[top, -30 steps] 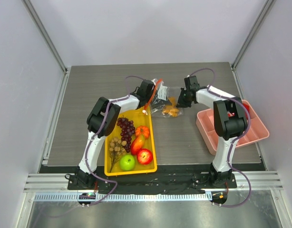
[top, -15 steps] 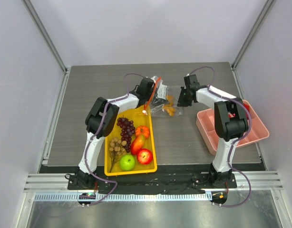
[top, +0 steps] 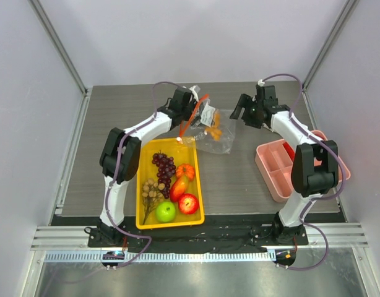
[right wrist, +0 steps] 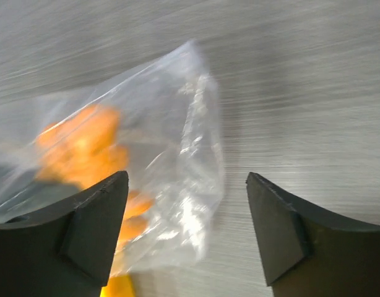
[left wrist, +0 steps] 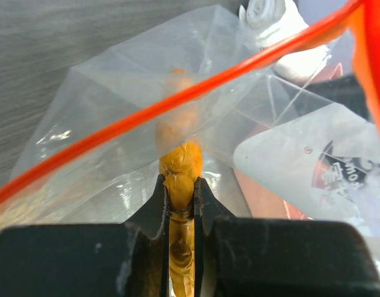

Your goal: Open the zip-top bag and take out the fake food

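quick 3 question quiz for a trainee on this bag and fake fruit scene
1. True or false: the right gripper is open.
2. What is the left gripper pinching? A) an orange food piece B) a spoon C) nothing
3. Fill in: the purple grapes lie in the ___ tray.
Key: 1 true; 2 A; 3 yellow.

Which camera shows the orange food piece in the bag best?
Left wrist: the orange piece sits close and sharp, pinched in the left gripper. Right wrist shows it blurred through the bag; the top view, only a small speck.
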Robot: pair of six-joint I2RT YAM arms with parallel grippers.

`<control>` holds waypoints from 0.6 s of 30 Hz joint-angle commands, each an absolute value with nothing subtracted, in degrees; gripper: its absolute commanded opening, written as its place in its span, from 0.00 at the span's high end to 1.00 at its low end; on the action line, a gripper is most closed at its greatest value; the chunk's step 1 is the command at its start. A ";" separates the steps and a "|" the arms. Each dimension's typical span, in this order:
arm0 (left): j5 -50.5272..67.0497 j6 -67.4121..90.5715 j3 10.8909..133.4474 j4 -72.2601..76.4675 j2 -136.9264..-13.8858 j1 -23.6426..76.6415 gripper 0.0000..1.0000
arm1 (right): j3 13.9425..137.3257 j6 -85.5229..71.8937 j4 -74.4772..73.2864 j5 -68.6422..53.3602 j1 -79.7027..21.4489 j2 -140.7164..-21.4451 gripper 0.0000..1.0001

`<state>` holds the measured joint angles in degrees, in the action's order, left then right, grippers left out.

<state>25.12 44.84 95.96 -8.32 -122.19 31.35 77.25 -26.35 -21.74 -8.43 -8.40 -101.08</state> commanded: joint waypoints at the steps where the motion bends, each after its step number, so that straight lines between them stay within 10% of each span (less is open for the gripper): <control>1: 19.00 42.63 96.44 -11.71 -116.99 31.73 1.00 | 77.52 -28.83 -14.51 -17.48 -11.86 -94.14 0.14; 18: 8.09 33.57 108.28 -27.16 -118.04 34.72 1.00 | 72.85 -31.20 -0.26 -24.43 -16.26 -90.35 0.00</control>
<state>9.34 35.27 105.47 -24.91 -118.48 34.83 72.49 -31.20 -6.37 -22.33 -14.55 -93.56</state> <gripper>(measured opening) 0.081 0.995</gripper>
